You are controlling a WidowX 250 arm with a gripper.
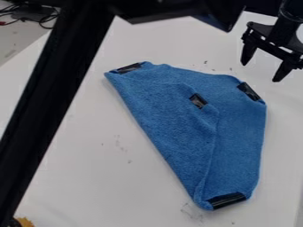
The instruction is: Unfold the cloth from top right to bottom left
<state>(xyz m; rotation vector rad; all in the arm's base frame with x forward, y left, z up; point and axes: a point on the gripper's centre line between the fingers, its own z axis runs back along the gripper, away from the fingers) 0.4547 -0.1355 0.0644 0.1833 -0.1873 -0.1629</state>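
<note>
One smudged white tabletop [89, 177] lies below the spread claw [261, 72], dark cables [42, 18] beyond its edge.

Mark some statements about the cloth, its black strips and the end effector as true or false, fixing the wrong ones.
1. The cloth is partly folded over on itself. True.
2. The end effector is off the cloth, beyond its upper right side in the view. True.
3. The end effector's fingers are pressed together. False: they are spread apart, with nothing between them.
4. Four black strips show on the cloth. True.
5. The corner of the folded flap hangs out past the cloth's outer edge. False: it lies on top of the cloth.
6. The cloth is blue and lies on a white table. True.
</note>
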